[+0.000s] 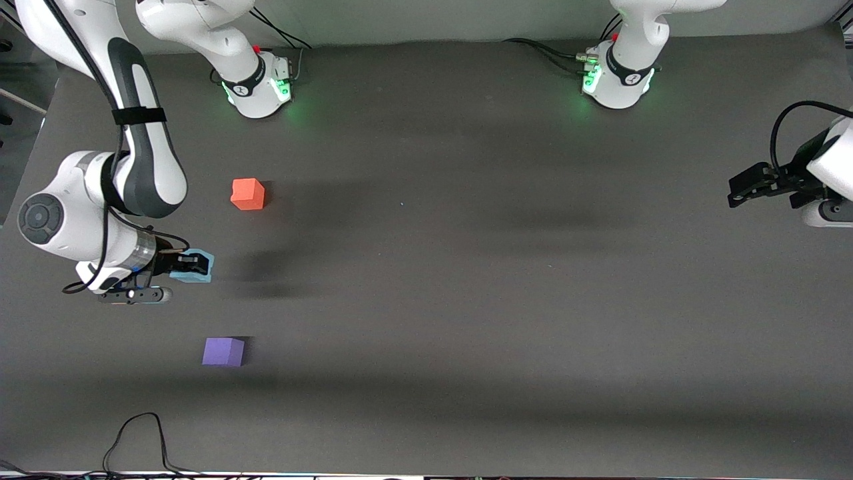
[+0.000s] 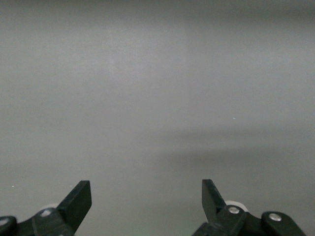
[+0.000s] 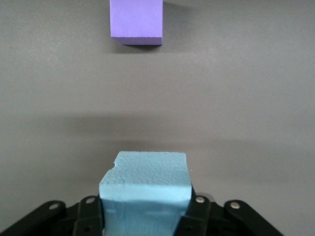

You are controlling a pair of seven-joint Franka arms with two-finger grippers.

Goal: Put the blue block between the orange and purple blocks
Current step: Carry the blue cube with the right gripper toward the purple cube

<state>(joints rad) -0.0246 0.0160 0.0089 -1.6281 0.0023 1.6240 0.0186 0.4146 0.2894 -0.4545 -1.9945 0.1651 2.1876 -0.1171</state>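
My right gripper is shut on the blue block, a light sky-blue cube, over the table between the two other cubes at the right arm's end. The blue block fills the space between the right gripper's fingers. The orange block sits on the table farther from the front camera. The purple block sits nearer to it, and the purple block also shows in the right wrist view. My left gripper waits open at the left arm's end; the left gripper holds nothing over bare table.
A grey mat covers the table. The two arm bases stand along the edge farthest from the front camera. A black cable loops at the nearest edge by the right arm's end.
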